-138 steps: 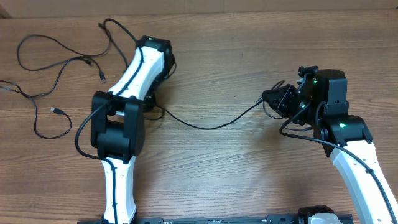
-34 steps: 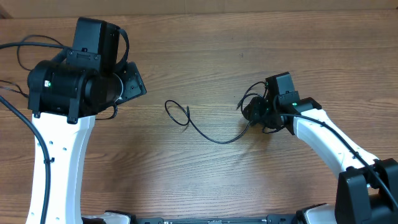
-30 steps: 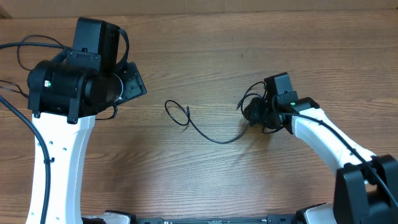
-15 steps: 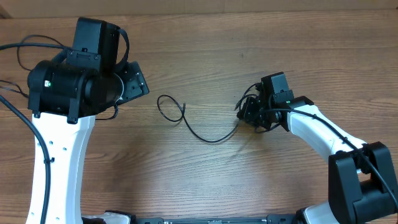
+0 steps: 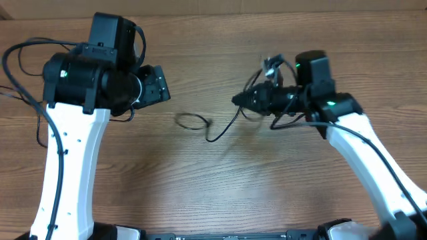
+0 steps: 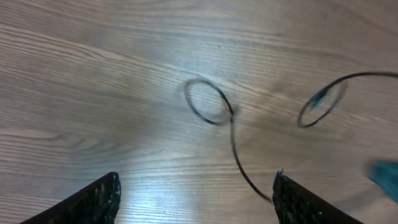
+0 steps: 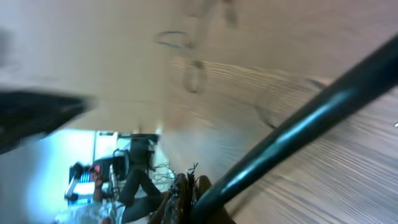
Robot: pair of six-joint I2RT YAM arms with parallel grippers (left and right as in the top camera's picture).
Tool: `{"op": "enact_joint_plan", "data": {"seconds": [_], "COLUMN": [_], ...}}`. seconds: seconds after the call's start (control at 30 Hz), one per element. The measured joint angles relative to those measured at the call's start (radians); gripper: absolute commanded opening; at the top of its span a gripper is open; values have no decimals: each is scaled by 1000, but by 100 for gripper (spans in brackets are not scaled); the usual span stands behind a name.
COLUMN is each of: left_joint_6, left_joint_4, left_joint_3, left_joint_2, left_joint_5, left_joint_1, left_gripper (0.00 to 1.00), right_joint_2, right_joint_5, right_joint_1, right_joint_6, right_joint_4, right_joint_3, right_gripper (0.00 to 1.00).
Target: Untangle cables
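Cable point(image 6: 234, 146) end vanishes inside blurred right tool point(image 5: 237, 101).

wooden table point(image 5: 220, 193); past its edge, a blurred, perhaps cluttered room point(image 7: 118, 177).

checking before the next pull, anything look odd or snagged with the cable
Yes: the cable curls into a small closed loop at its table end, mid-table, a likely snag. The rest runs up to the shut right gripper; the left gripper hangs open, apart.

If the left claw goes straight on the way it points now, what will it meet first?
Most likely the black cable, its small loop lying ahead of the open left claw; depth is unclear.
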Motion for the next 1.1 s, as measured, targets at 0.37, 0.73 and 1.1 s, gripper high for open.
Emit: {"op": "enact_joint_plan", "data": {"seconds": [0.37, 0.73, 1.1], "left_joint_6": [52, 208, 321], "left_joint_4": [25, 113, 148], "left_joint_3": [-2, -2, -2], "left_joint_2": [66, 82, 84], "left_joint_5": [105, 428, 613], "left_joint_1": [0, 0, -39], "left_gripper": [82, 84, 87], "right_joint_2": [-283, -360, -360], "right_joint_5": [-71, -177, -224], "right_joint_1": [0, 0, 0], "right_joint_6": [47, 87, 166], "right_joint_4": [123, 225, 346], "right_joint_3": [30, 32, 32], "right_gripper": [4, 4, 4]}}
